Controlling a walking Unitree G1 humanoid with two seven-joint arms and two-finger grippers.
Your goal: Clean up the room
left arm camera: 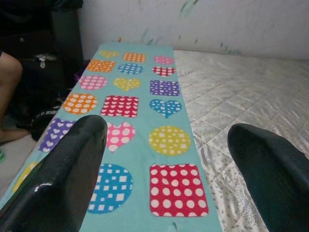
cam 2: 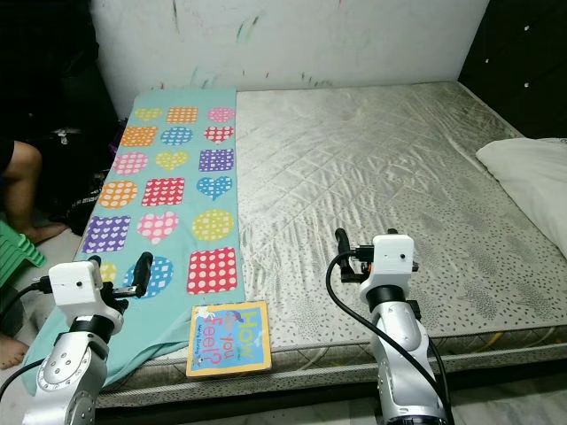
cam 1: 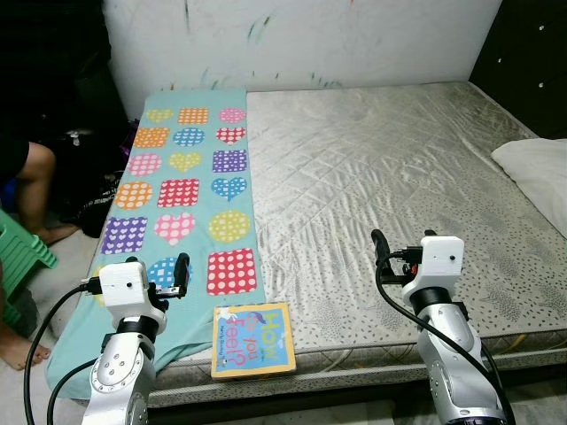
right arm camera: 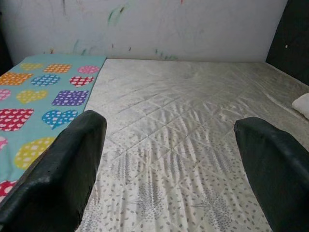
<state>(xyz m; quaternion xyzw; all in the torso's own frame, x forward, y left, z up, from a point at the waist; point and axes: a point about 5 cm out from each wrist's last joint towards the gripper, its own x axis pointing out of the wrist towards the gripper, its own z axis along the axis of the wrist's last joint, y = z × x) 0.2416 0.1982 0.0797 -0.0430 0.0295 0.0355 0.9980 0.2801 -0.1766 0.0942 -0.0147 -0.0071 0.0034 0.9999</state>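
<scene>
A children's picture book titled "How You Feel?" lies flat at the front edge of the mattress, between my two arms. A teal mat printed with dotted hearts, circles and squares covers the mattress's left strip. My left gripper hovers open over the near end of the mat, just left of the book, with nothing between its fingers. To the right of the book, my right gripper is open above bare quilted mattress, also holding nothing.
A white pillow lies at the mattress's right edge. A person's bare leg and a green stool are on the floor at the left, beside dark bags. A paint-marked white wall stands behind the bed.
</scene>
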